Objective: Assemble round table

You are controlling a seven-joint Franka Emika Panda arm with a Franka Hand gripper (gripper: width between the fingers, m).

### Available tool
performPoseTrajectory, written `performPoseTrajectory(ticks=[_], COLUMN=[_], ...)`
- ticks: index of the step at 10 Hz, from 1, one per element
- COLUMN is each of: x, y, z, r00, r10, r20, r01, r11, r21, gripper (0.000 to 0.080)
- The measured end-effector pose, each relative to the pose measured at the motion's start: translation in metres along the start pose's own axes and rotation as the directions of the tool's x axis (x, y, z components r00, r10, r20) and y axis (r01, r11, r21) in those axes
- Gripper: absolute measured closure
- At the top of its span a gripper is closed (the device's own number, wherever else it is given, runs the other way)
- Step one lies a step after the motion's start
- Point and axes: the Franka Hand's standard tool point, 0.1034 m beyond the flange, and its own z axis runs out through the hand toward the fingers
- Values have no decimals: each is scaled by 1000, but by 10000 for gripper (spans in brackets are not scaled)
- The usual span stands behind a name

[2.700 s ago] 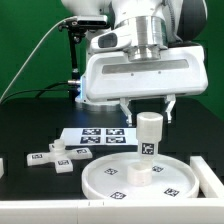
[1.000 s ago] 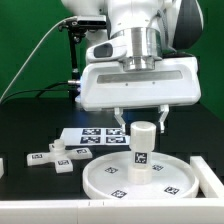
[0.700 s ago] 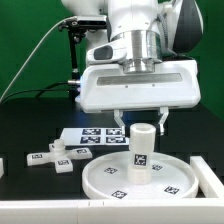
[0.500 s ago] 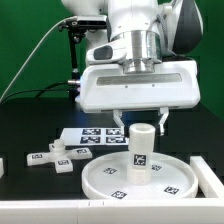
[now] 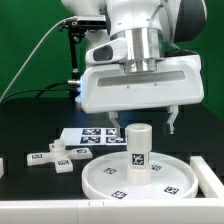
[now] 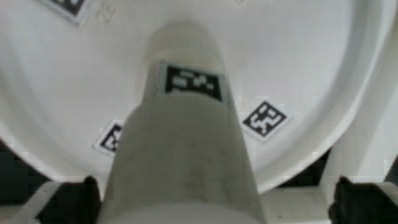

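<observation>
The white round disc (image 5: 100,180) lies flat at the front of the black table. The short thick leg (image 5: 137,150) stands upright on the disc's centre, a tag on its side. My gripper (image 5: 144,124) hangs right above it, open. Its fingers (image 5: 175,122) straddle the leg's top with a gap on each side. In the wrist view the leg (image 6: 187,130) runs up the middle over the disc (image 6: 302,60), and the dark fingertips (image 6: 71,200) stand clear of it on both sides. The small cross-shaped foot (image 5: 58,158) lies on the table at the exterior view's left.
The marker board (image 5: 95,137) lies flat behind the disc. A white block (image 5: 210,172) sits at the exterior view's right edge. A dark stand with a cable (image 5: 72,60) rises at the back left, in front of a green backdrop.
The jaws have spread apart and let go of the leg, which stays upright on the disc. The arm has hardly moved.
</observation>
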Motion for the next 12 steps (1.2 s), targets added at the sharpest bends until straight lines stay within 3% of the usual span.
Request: performPoseTrajectory(ticks=[4,6,8,12], x=[1,3,4,5], y=[7,7,8,11], z=[-1,1,1,0], r00=[974,973,974,970], r10=[8,9,10,101], r20=[227,229,227,222], r01=[-18,-19,-20,-109], r11=[999,999,999,994], r21=[43,44,43,24], gripper=[150,150,375,376])
